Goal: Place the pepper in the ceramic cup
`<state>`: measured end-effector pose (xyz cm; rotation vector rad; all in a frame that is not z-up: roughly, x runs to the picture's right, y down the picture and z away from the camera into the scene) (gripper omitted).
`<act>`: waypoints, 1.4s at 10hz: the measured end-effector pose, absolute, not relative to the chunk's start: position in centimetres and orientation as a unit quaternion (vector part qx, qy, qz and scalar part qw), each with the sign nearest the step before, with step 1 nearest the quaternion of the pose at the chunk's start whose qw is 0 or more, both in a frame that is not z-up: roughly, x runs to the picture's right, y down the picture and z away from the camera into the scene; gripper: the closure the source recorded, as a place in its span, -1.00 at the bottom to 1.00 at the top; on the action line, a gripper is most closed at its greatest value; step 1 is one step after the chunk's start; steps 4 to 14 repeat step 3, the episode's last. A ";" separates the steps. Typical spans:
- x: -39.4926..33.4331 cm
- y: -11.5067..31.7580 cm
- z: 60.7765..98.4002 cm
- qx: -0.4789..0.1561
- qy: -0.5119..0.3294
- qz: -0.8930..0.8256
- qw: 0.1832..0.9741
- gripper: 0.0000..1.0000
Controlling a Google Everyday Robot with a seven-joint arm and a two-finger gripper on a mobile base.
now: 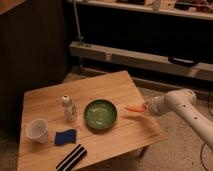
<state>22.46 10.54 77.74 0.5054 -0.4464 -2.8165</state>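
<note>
The pepper [133, 108], slender and orange-red, hangs just above the right side of the wooden table [107, 90], with its shadow on the wood below. My gripper [146, 107] is shut on its right end, and the white arm reaches in from the right. The ceramic cup [37, 130], white and upright, stands at the table's left front, far from the gripper.
A green bowl [100, 113] sits mid-table just left of the pepper. A small white bottle [69, 108] stands beside the bowl, with a blue sponge [65, 137] and a black striped object [72, 157] nearer the front. Shelving runs along the back wall.
</note>
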 end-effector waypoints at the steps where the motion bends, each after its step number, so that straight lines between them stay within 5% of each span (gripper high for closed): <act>1: 21.6 9.9 75.6 0.190 -0.146 -0.964 0.114 0.94; 3: 17.9 9.0 70.3 0.225 -0.140 -0.960 0.087 0.94; 14: 17.9 9.0 70.3 0.225 -0.140 -0.960 0.087 0.94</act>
